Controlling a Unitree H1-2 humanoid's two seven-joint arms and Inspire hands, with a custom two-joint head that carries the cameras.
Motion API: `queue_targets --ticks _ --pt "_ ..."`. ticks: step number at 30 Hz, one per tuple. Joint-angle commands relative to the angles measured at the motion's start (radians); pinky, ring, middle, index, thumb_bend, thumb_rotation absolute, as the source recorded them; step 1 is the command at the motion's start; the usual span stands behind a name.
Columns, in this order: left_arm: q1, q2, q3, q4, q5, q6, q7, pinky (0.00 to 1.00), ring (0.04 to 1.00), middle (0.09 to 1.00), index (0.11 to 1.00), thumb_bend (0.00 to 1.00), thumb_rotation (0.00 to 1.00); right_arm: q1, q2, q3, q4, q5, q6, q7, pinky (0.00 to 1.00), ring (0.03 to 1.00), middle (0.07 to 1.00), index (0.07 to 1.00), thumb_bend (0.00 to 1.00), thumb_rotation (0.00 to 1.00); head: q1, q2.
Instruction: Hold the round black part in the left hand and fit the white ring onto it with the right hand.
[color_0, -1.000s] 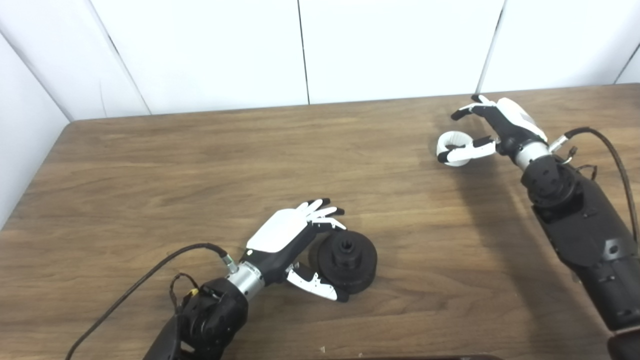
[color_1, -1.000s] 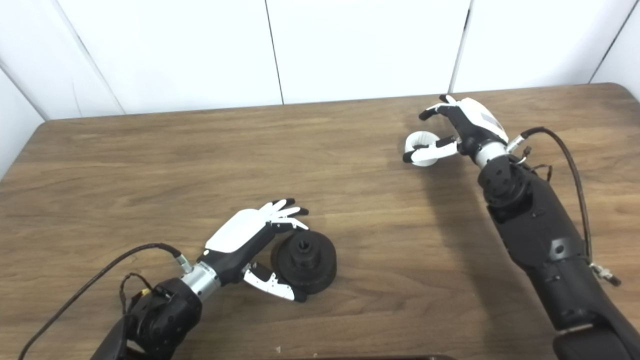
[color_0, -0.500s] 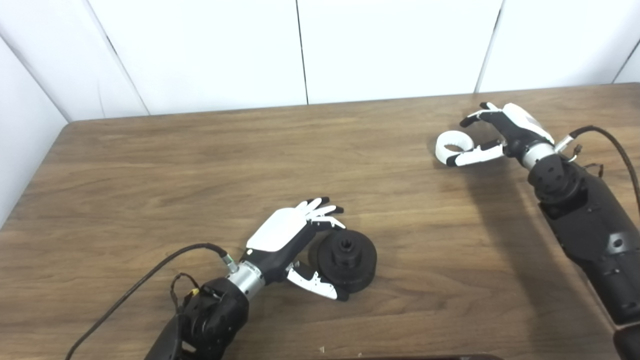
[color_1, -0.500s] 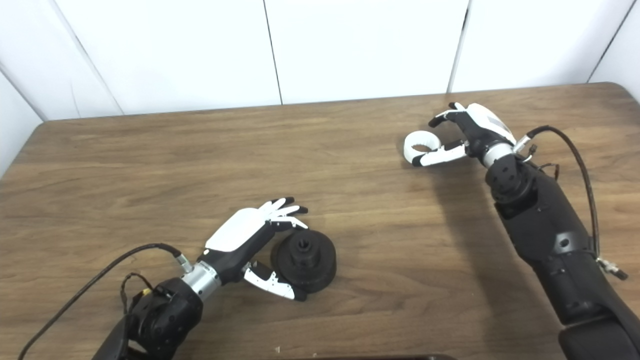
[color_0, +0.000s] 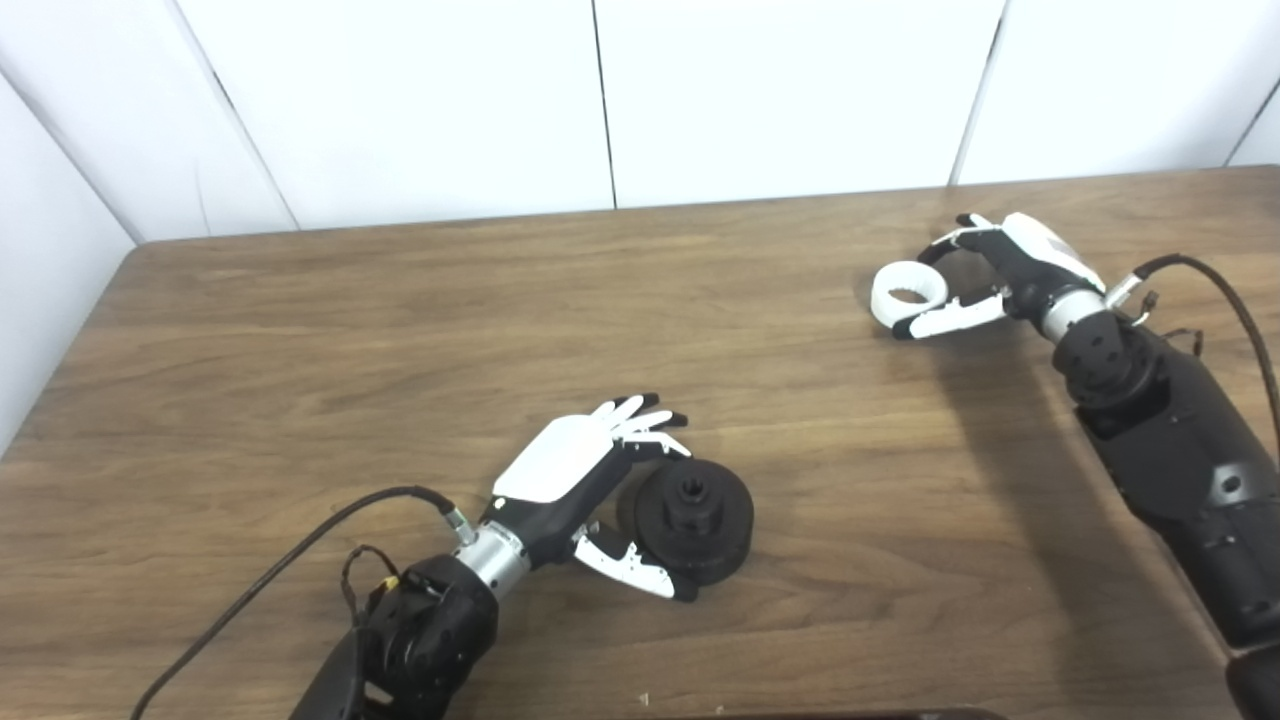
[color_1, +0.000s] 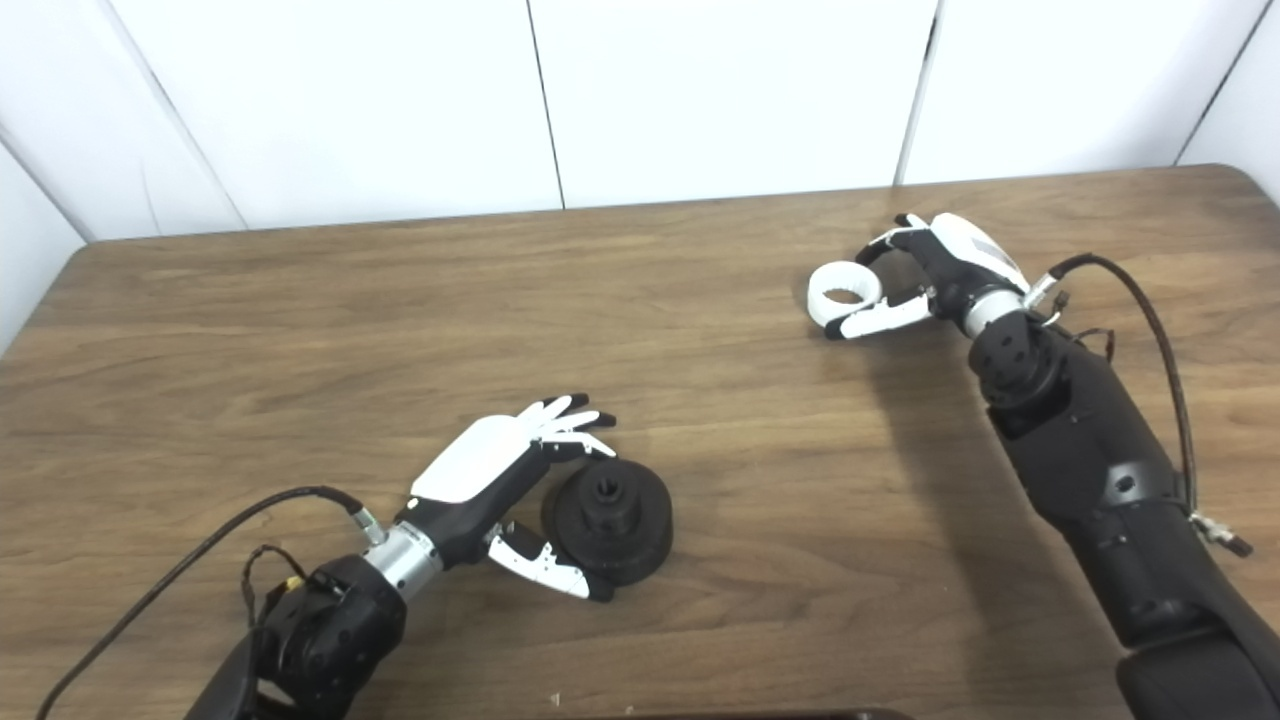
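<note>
Your right hand (color_0: 1010, 270) has lowered, fingers cupping the flat-lying white plastic ring (color_0: 908, 287), bore upward; left hand (color_0: 590, 490) spread around the round black part (color_0: 694, 520).

Both head cameras looked down from above the desk's (color_0: 300, 330) near edge toward the white wall (color_1: 720, 90), side by side, sharing nearly the whole desktop.

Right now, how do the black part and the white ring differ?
The black part is dark, bigger and lies near the table's front; the white ring is pale, smaller and lies far right. The left hand cups the part; the right hand brackets the ring. Both rest on the table.
</note>
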Motion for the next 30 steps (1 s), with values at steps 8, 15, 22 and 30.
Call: queue_targets --ticks 8,15,22,30 --pt "-0.028 0.004 0.003 0.001 0.027 -0.003 0.005 1.00 1.000 0.920 0.648 0.90 0.40 -0.054 -0.006 -0.001 0.005 0.000 -0.035 -0.022 1.00 1.000 0.970 0.692 0.92 0.30 -0.003 0.001" --pt "-0.027 0.001 0.005 0.000 0.020 -0.002 0.003 1.00 0.999 0.917 0.646 0.91 0.38 -0.055 0.002 -0.006 0.015 0.006 -0.050 -0.042 1.00 1.000 0.947 0.652 0.88 0.24 0.000 0.002" --pt "-0.026 0.002 0.005 0.000 0.027 -0.004 0.008 1.00 0.995 0.916 0.648 0.91 0.38 -0.055 0.006 -0.008 0.039 0.017 -0.087 -0.065 1.00 1.000 0.936 0.629 0.87 0.22 0.003 0.001" --pt "-0.029 0.003 0.007 0.002 0.017 -0.005 0.003 1.00 1.000 0.922 0.650 0.90 0.38 -0.053 0.013 -0.015 0.049 0.022 -0.110 -0.091 1.00 1.000 0.925 0.614 0.83 0.23 0.004 0.001"
